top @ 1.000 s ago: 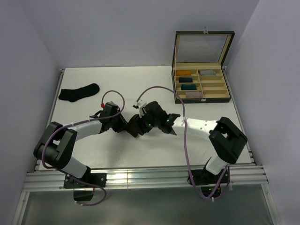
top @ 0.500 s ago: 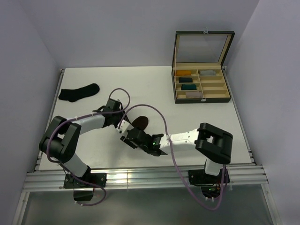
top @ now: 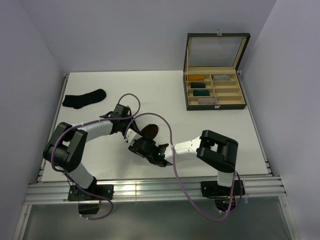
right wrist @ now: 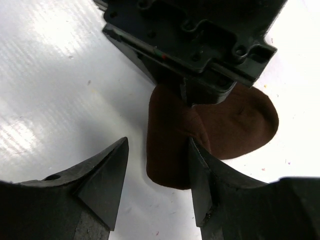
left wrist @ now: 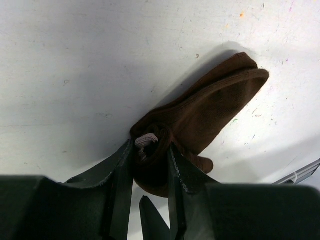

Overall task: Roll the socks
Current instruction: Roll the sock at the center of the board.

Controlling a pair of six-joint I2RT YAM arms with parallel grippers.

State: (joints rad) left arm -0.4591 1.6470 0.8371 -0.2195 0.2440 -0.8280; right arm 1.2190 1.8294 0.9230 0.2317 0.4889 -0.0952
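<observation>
The dark brown sock [left wrist: 212, 107] lies on the white table, its cuff end rolled up, with a pale stripe showing in the roll. My left gripper [left wrist: 150, 152] is shut on that rolled end. In the top view the left gripper [top: 131, 134] is just left of the flat brown toe [top: 149, 131]. My right gripper [right wrist: 157, 150] is open. It straddles the end of the roll [right wrist: 170, 145], with its right finger against the fabric, and sits below the left gripper in the top view [top: 137, 146]. The black sock [top: 84, 98] lies flat at the far left.
An open compartment box [top: 216, 104] stands at the back right, holding mustard, teal, grey and dark rolled bundles. The left gripper's body [right wrist: 195, 40] hangs close above the right fingers. Purple cables loop over both arms.
My right arm has swung from the table's middle down and left, bringing its gripper under the left one. The brown sock's toe now lies flat and uncovered. The left gripper has shifted slightly.
</observation>
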